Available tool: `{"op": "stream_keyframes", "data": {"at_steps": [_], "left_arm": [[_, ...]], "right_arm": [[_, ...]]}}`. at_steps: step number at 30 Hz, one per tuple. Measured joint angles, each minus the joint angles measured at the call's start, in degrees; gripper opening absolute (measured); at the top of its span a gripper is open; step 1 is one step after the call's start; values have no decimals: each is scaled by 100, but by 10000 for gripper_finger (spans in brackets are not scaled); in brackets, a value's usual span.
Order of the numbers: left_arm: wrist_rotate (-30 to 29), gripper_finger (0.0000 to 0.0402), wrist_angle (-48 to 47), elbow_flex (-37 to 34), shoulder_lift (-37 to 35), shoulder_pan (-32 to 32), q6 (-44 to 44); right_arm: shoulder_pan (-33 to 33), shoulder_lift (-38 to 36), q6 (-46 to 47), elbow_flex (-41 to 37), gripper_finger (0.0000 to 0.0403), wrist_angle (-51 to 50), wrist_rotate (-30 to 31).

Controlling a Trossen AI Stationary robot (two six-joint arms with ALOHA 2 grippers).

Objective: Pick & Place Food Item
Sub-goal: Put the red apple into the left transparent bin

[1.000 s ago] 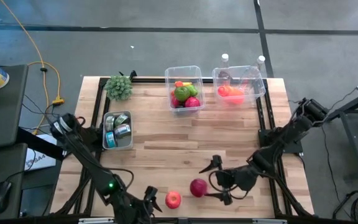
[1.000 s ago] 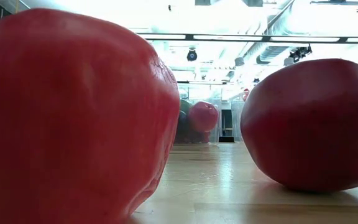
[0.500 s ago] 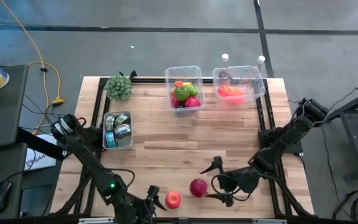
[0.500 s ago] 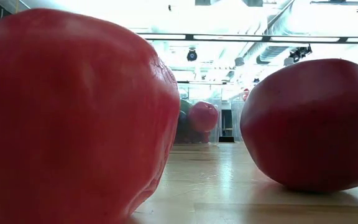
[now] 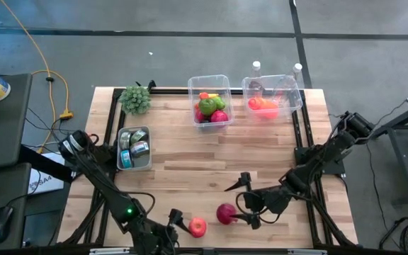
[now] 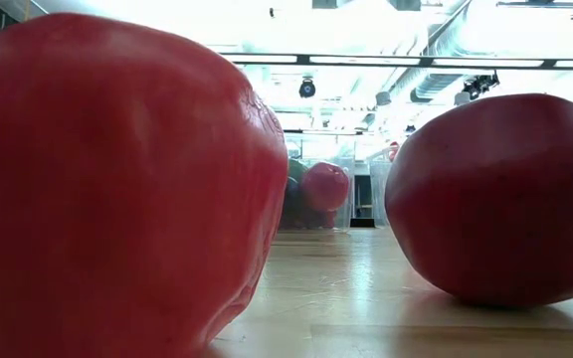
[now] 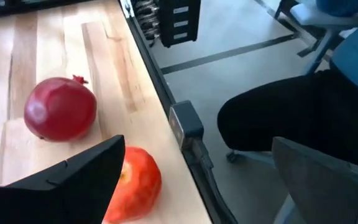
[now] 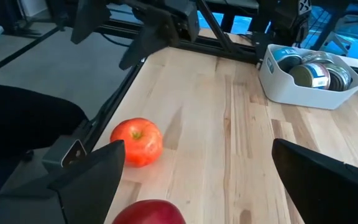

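While my 2 arms crowd the near edge of the wooden table (image 5: 190, 159), nothing is in either grip yet, so I judge the job barely begun. Far ahead of both sets of fingers stand 2 clear bins: the fruit bin (image 5: 211, 99), holding green and red pieces, and a second clear bin (image 5: 271, 95) with orange food in it. A white tray of cans (image 5: 133, 149) sits well off from my left fingers, with a green leafy bunch (image 5: 135, 99) beyond it.

My right gripper (image 5: 243, 202) has its fingers spread wide, and the pomegranate (image 5: 226, 213) lies well below their tips, touching neither one as far as I can see; from my right wrist it shows at the mouth of the gap (image 8: 148, 211). My left gripper (image 5: 174, 221) is also spread apart, with the red-orange apple (image 5: 197, 227) well below its tips; in the left wrist view one finger (image 7: 79, 177) partly covers that apple (image 7: 135, 180), though it does not touch.

Both fruits rest on the wood near each other. Closing, lifting and carrying to a bin all remain, and which bin I cannot say.
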Motion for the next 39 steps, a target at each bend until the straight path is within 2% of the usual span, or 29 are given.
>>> {"op": "stream_keyframes", "data": {"at_steps": [10, 19, 27, 35, 39], "left_arm": [[28, 381, 217, -4, 177, 4, 8], [-380, 380, 186, -4, 270, 4, 533], [-733, 380, 179, -4, 726, 200, 84], [-956, 380, 64, -4, 732, 237, -54], [-959, 380, 52, -78, 732, 232, -244]], "right_arm": [[-2, 0, 140, 0, 394, -32, 0], [276, 2, 708, 0, 394, -94, -31], [634, 2, 1071, -2, 394, -42, -15], [776, 273, 1019, 0, 394, 900, 11], [777, 448, 1029, 0, 394, 1001, 0]]}}
